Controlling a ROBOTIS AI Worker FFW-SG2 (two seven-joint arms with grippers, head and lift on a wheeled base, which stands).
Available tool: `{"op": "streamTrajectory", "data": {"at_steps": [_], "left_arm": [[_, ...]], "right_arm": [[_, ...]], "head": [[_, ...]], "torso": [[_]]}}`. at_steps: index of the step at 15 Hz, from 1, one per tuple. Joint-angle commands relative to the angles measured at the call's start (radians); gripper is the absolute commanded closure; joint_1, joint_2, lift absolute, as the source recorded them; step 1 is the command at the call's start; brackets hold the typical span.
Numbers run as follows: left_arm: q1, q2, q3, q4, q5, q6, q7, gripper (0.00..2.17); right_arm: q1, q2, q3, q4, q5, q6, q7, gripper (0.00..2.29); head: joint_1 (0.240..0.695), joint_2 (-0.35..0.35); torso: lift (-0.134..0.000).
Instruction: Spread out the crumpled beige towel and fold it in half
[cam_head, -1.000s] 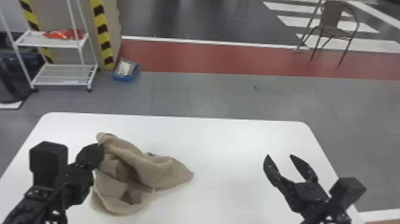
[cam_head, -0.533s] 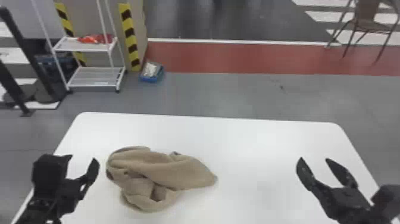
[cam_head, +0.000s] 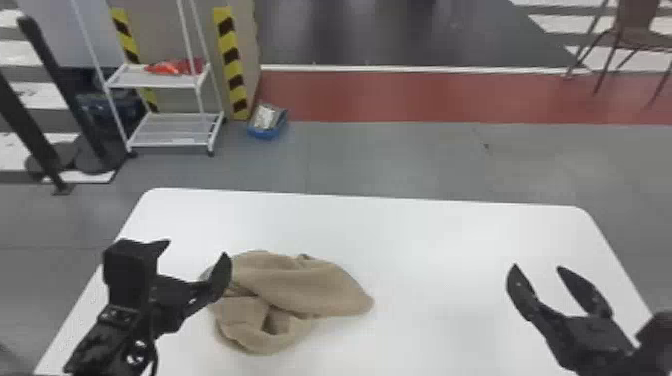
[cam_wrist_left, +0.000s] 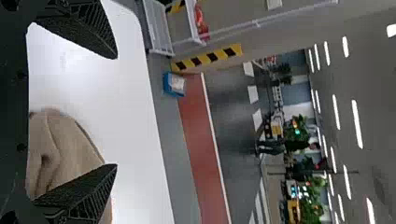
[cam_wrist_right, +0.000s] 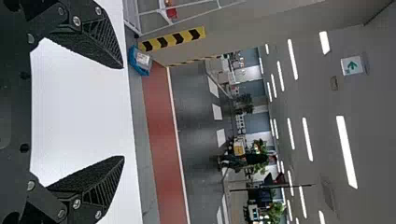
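The towel (cam_head: 310, 292) lay crumpled on the left part of the bench (cam_head: 450, 250), its near side bunched around a dark hollow and a broad, smoother flap running over the top to a rounded tip on the right. My left hand (cam_head: 196, 250) was at the towel's left end, released, its two fingers spread well apart. From my head, the inner finger cut across the edge of the beige cloth, while the outer one stood farther left over the white top. My left wrist view also had cloth behind one finger; whether that finger touched it, I could not tell.

My right hand (cam_head: 537, 269) was well apart from the towel, over the right part of the bench, with its fingers open too and bare white surface between it and the cloth's tip.

Past the bench's far edge, a white rack (cam_head: 165, 86) stood on the grey floor to the left, with something red (cam_head: 175, 66) on its upper shelf. Just beside it sat a blue bin (cam_head: 265, 133), near a band of red floor (cam_head: 425, 97). A brown chair (cam_head: 635, 37) stood far off to the right.
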Motion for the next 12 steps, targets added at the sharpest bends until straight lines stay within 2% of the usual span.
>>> {"op": "streamTrajectory", "data": {"at_steps": [1,5,6,12], "left_arm": [[-0.044,0.000,-0.105,0.059,0.006,-0.029,-0.008,0.05],[-0.091,0.001,-0.268,0.122,-0.025,-0.029,-0.064,0.19],[-0.110,0.003,-0.308,0.141,-0.048,-0.026,-0.064,0.24],[-0.263,-0.005,-0.440,0.333,-0.166,0.017,-0.059,0.27]], "right_arm": [[0.006,0.001,-0.002,-0.002,0.000,0.003,0.000,0.22],[0.008,0.001,-0.017,0.005,0.000,0.006,0.000,0.22],[0.008,0.001,-0.020,0.005,0.000,0.006,0.002,0.22],[0.012,0.001,-0.045,0.010,-0.014,0.018,0.018,0.22]], "head": [[0.695,-0.071],[0.695,-0.177],[0.695,-0.236],[0.695,-0.333]], "torso": [[0.000],[0.000],[0.000],[0.000]]}}
